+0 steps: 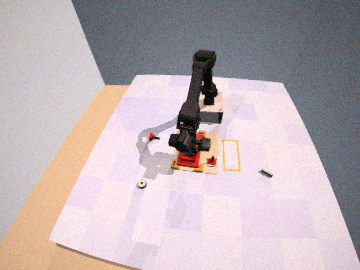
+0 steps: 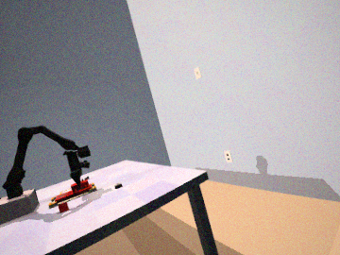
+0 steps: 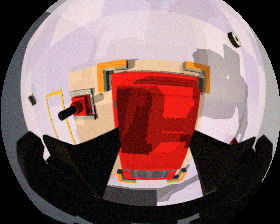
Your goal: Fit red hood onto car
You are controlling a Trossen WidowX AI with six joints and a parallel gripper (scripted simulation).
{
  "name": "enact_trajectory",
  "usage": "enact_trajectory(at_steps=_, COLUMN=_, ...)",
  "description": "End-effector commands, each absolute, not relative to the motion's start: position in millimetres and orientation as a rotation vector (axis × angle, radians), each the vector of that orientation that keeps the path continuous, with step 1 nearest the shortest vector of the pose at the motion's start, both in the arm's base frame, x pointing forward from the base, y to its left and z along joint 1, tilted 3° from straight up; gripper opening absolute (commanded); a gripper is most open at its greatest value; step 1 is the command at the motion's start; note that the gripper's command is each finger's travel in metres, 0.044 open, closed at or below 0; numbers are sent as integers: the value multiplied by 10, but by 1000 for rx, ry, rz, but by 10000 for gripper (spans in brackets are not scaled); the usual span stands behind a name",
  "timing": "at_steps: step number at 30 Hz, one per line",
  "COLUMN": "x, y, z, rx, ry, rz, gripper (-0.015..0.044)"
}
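The red hood [image 3: 157,117] [image 2: 81,186] is between the fingers of my gripper [image 3: 156,131] [image 2: 76,181] [image 1: 190,153], which is shut on its sides. The hood is over the car chassis [image 2: 63,196], which sits in the jig [image 3: 205,75] [image 1: 212,144]. In the wrist view the hood looks roughly lined up with the chassis, its flat roof facing the camera. The hood covers the engine block, the pegs and its own corner holes, so I cannot tell whether the pegs are in the holes or whether the hood sits flat.
A red block with a black pin [image 3: 82,105] [image 1: 211,161] stands beside the chassis on the jig board. A yellow outline [image 1: 223,154] [image 3: 54,93] is beyond it, then a small grey bar [image 1: 266,173]. A round wheel [image 1: 142,183] [image 3: 234,39] and another red piece [image 1: 152,137] lie on the opposite side.
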State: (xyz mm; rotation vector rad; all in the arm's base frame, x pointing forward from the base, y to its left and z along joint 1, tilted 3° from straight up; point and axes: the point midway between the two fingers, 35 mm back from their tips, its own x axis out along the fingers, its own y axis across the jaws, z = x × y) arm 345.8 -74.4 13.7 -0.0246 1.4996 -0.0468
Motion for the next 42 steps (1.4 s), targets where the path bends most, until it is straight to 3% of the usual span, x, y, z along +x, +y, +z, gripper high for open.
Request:
enact_trajectory(at_steps=1, x=3460, y=-742, z=168, rx=-24, ry=1496, rz=-47, gripper=0)
enact_trajectory(at_steps=42, x=3471, y=-753, z=18, rx=-25, ry=1498, rz=-47, gripper=0)
